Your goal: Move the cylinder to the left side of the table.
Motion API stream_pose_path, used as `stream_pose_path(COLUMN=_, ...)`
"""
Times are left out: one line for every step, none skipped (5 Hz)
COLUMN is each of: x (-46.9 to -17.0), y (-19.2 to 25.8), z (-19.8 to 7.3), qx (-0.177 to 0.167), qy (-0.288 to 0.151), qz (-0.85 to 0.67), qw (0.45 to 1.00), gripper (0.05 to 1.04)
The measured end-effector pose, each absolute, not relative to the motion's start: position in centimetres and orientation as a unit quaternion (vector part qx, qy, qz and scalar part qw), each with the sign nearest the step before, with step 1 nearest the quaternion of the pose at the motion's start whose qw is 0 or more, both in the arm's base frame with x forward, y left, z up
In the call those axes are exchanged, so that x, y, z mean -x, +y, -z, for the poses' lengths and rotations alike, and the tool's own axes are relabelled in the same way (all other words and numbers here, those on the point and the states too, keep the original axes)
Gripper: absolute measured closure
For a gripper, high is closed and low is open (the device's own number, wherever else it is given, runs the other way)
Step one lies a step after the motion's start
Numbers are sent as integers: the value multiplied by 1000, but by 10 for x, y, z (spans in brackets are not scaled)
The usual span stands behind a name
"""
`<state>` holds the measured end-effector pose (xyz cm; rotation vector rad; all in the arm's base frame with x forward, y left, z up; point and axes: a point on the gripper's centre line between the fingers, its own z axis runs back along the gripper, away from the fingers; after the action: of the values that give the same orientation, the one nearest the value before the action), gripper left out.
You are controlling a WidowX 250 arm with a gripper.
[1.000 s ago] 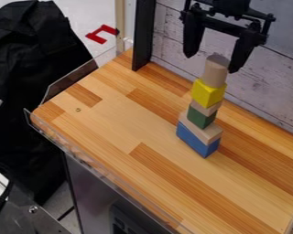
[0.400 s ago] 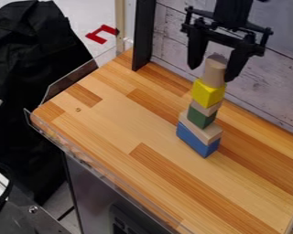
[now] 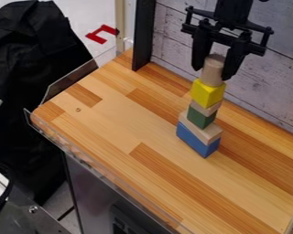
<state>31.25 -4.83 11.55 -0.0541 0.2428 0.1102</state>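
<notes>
Both fingers [image 3: 201, 48] of my hand [image 3: 212, 74] closed in, now grasping cylinder [image 3: 213, 68] atop yellow block [image 3: 208, 93]; prob. lift next, then desk [image 3: 106, 121] L side.

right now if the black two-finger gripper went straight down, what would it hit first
Most likely the yellow cube-shaped block under the tan wooden cylinder that the gripper straddles, though depth is unclear from this view.
</notes>
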Motion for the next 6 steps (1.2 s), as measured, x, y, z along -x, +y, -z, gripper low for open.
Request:
stream_pose_path(x=-312, y=-46, z=-119, qx=18, qy=124, qz=-62, qw=990, gripper=538)
stream_pose_path(x=-324, y=-30, z=-156, qx=19, qy=75, qz=-83, qw=994, gripper=538)
stream_pose_path(x=-326, y=-1, z=-167, qx=25, qy=67, qz=-119, qw=990, gripper=538)
stream_pose_path(x=-323, y=22, z=-151, qx=38, qy=90, qz=-150, qw=984, gripper=538)
stream_pose_path(x=-319, y=35, z=-133, qx=36, qy=107, qz=-166, qw=980, gripper=538)
stream_pose_path(x=-313, y=49, z=-111, qx=29, qy=124, qz=-180, qw=976, gripper=538)
